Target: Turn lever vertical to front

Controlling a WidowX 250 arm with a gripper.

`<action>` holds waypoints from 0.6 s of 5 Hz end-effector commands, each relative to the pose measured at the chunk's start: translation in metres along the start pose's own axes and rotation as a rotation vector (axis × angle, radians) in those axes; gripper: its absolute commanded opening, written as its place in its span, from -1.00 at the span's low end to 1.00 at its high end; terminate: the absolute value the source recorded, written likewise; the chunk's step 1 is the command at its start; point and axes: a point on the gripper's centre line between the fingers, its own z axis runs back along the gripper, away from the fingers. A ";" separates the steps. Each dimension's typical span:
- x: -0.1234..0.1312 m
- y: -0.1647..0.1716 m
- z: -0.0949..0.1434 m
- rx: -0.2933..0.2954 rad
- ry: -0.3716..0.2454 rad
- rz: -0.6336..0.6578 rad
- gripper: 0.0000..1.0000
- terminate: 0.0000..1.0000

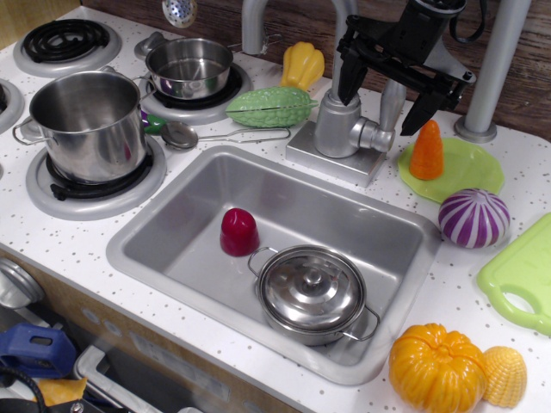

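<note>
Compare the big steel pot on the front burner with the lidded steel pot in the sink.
The big open steel pot stands on a burner with no lid, its inside visible; the small lidded steel pot sits in the grey sink basin with a knobbed lid on. The burner pot is taller and deeper; the sink pot is squat. Both are shiny metal with side loop handles.

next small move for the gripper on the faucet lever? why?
Probably close the fingers on the lever. The gripper looks open, one finger to each side of the lever, which stands roughly upright from the knob on the side of the faucet base. Contact is not visible, so first clamp it, then swing it toward the sink.
</note>
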 end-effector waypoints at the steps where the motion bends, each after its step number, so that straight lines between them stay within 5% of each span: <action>1: 0.000 0.000 0.000 0.000 0.000 0.000 1.00 -1.00; 3: 0.020 -0.009 0.004 -0.001 -0.119 0.015 1.00 -1.00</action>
